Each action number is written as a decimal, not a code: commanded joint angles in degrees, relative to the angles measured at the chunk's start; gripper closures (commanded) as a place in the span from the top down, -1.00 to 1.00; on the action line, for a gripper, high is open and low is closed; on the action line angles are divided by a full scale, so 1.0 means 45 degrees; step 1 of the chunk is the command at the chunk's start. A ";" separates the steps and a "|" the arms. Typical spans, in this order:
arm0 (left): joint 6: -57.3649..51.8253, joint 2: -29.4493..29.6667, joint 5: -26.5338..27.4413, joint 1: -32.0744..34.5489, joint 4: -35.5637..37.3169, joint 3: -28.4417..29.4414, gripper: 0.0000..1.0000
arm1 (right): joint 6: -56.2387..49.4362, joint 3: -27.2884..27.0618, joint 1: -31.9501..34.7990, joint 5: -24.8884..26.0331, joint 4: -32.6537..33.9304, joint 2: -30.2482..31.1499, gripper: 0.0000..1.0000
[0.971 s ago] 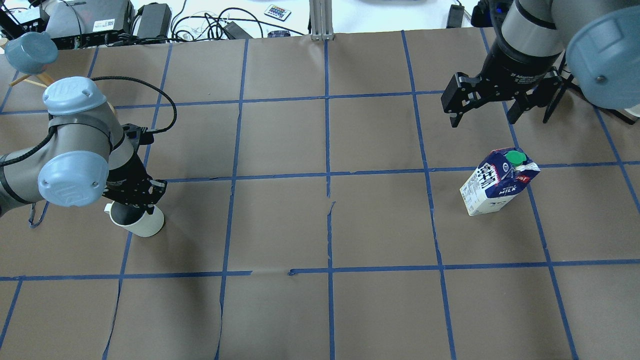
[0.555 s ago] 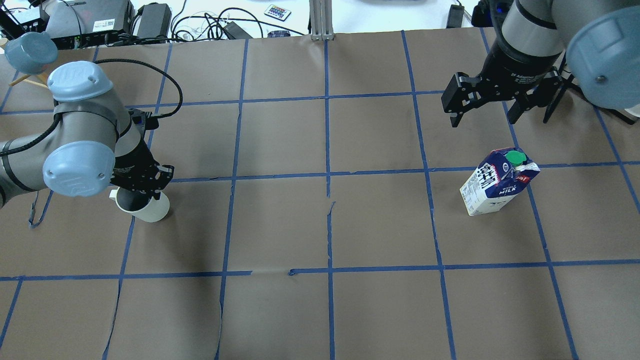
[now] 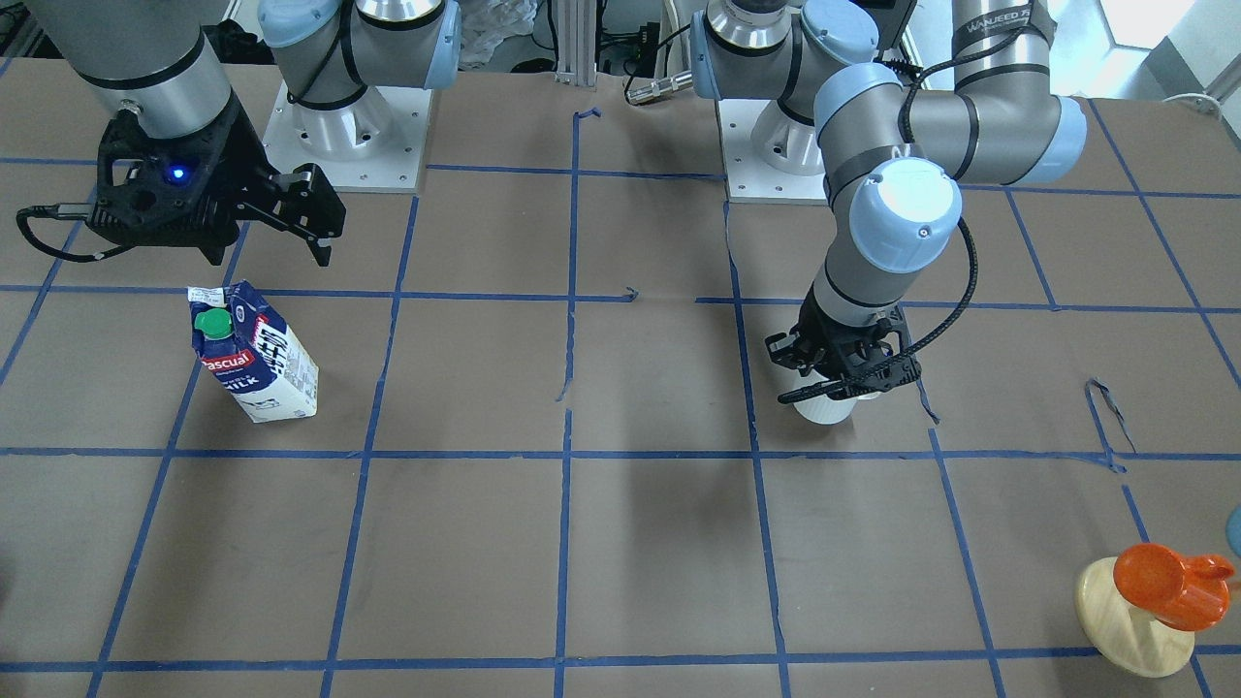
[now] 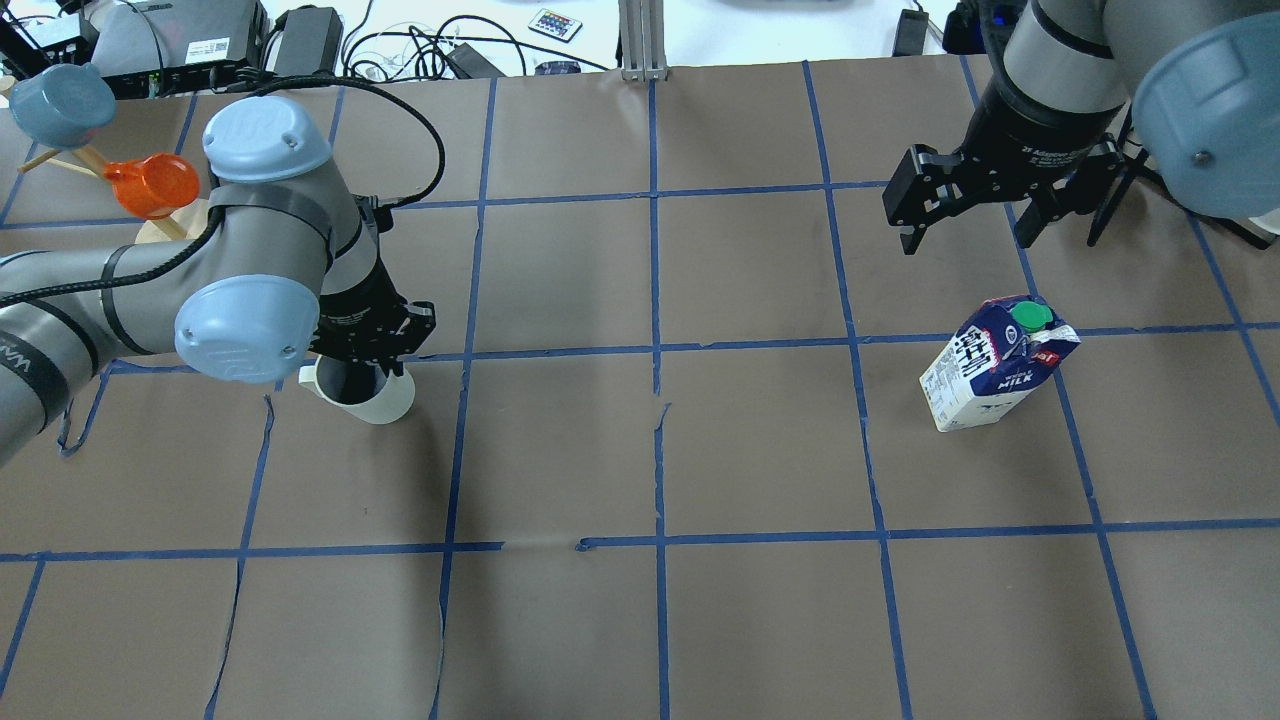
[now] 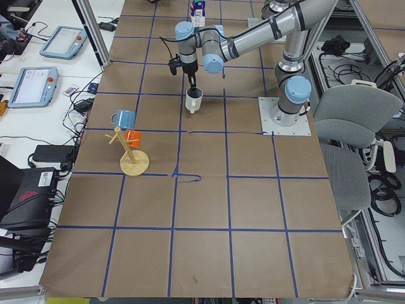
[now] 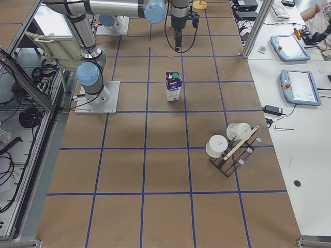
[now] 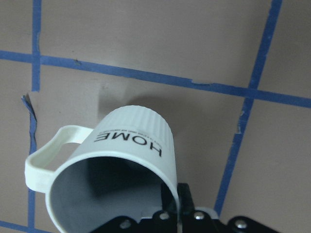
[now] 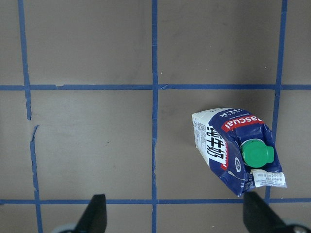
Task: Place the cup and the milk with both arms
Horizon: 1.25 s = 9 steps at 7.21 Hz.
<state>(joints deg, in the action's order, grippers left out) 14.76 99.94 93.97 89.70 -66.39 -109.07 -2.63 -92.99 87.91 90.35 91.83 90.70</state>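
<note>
Left of centre, the left pincer (image 4: 360, 365) pinches the rim of the cup (image 4: 388, 404). At upper right, the right pincer (image 4: 966, 240) hangs spread, with the milk (image 4: 990, 375) apart from it, lower in frame.

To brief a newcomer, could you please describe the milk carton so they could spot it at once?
On the brown table gridded with blue tape, look at the robot's right half, near the open right gripper. The milk carton stands alone there: dark blue and white, green cap, the table's only carton.
</note>
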 commanded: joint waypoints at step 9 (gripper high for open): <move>1.2441 0.4002 -0.2345 0.4733 -0.0693 0.5508 -1.00 | -0.0022 -0.0020 -0.0004 0.0000 -0.0016 -0.0019 1.00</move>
<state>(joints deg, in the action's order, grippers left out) 68.61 117.13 84.49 109.17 -68.11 -85.20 -2.73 -93.08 87.89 90.35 91.72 90.66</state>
